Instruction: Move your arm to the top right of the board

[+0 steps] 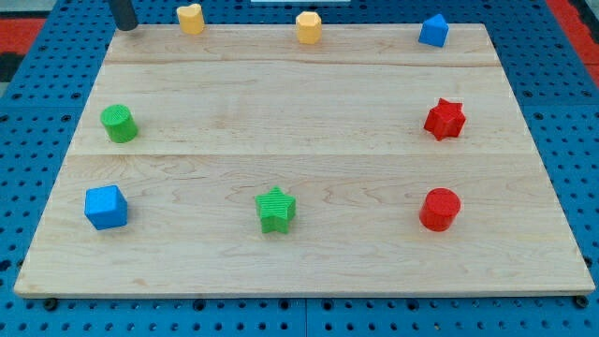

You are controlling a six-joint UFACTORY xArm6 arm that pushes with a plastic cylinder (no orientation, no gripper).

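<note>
My tip (125, 26) is at the board's top left corner, at the view's top edge; only the rod's lower end shows. A yellow heart block (190, 18) lies just right of it along the top edge. A yellow hexagon block (309, 27) sits at the top middle. A blue triangle block (433, 31) sits at the top right. A red star (445, 119) is at the right, a red cylinder (440, 209) below it. The tip touches no block.
A green cylinder (119, 124) is at the left, a blue cube (105, 207) at the lower left, a green star (275, 209) at the bottom middle. The wooden board (299, 150) lies on a blue perforated table (28, 140).
</note>
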